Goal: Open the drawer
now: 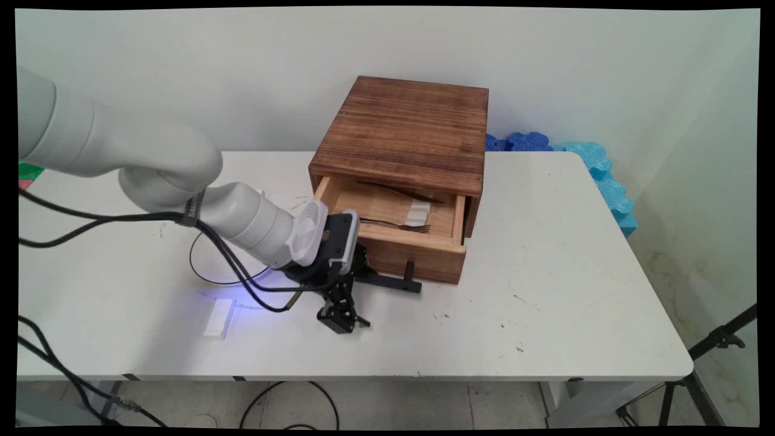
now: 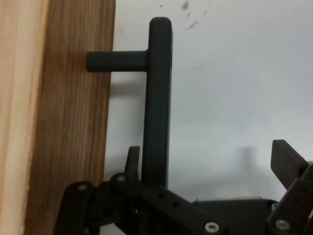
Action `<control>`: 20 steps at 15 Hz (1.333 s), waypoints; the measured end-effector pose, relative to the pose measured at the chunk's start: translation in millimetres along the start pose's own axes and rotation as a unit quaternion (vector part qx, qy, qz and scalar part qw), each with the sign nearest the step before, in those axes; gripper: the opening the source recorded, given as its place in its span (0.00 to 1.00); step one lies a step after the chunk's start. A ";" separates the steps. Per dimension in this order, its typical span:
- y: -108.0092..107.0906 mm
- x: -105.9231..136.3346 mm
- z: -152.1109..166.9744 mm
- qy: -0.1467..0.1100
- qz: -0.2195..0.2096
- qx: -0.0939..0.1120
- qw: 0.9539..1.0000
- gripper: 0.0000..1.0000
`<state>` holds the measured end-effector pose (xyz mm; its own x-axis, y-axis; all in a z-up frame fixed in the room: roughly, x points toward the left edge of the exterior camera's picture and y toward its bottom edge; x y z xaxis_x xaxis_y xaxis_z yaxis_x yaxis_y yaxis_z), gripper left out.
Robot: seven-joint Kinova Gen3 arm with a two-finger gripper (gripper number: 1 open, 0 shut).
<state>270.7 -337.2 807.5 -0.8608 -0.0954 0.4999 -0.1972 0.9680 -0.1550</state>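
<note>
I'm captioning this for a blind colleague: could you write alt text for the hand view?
An open gripper sits at a black bar handle fixed to a wooden drawer front, one finger between bar and wood, the other well clear over the white table.

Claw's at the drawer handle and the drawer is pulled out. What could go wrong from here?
1. The claw is open, but the black handle sits off-centre, close to one finger. Closing could nudge the drawer further out.
2. The claw is near the handle's end, so pushing or pulling may twist the wooden box on the table.
3. The cables trail on the table near a white block and might drag it.
</note>
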 end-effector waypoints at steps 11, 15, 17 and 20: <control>39.0 -0.7 -12.9 0.001 0.001 -0.023 1.000 1.00; 50.1 -1.5 -16.5 0.001 0.000 -0.030 1.000 1.00; 55.7 -2.0 -18.4 0.000 0.000 -0.034 0.999 1.00; 64.0 -2.7 -21.5 0.001 -0.001 -0.039 0.999 1.00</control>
<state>270.5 -269.9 814.5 -0.8597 -0.0979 0.5014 -0.1623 0.9830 -0.0863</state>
